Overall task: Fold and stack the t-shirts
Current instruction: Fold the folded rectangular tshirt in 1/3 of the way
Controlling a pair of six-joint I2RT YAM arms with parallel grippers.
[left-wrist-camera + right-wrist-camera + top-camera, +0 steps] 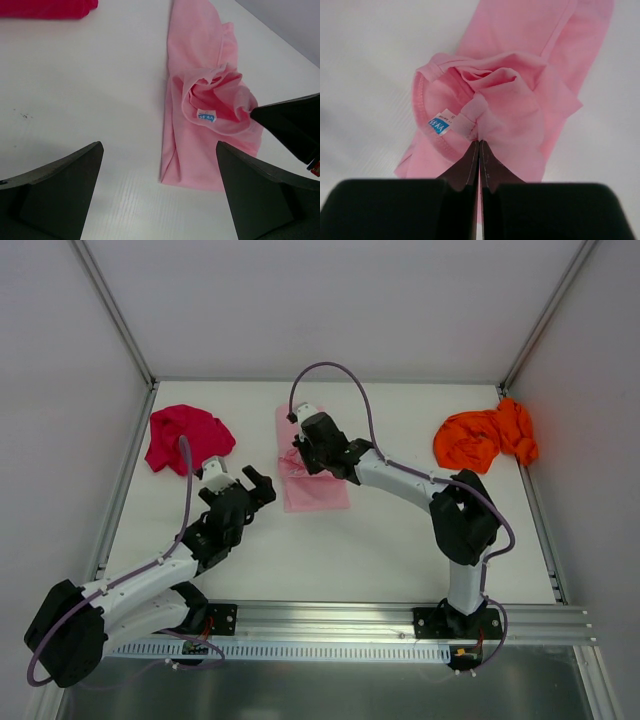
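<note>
The light pink t-shirt [318, 490] lies as a narrow folded strip at the table's middle back, its collar and white tag [440, 124] bunched up. My right gripper [479, 141] is shut on a pinch of pink cloth by the collar; in the top view [298, 453] it sits over the strip's middle. My left gripper [256, 480] is open and empty, just left of the strip's near end; in the left wrist view [159, 146] the pink t-shirt [200, 135] lies ahead. The magenta-red t-shirt [185, 438] lies crumpled at back left, the orange t-shirt [485, 437] at back right.
White walls with metal frame rails [120, 490] enclose the table on the left, back and right. A slotted aluminium rail [400, 625] carrying the arm bases runs along the near edge. The right arm's purple cable [340, 370] loops above the pink strip.
</note>
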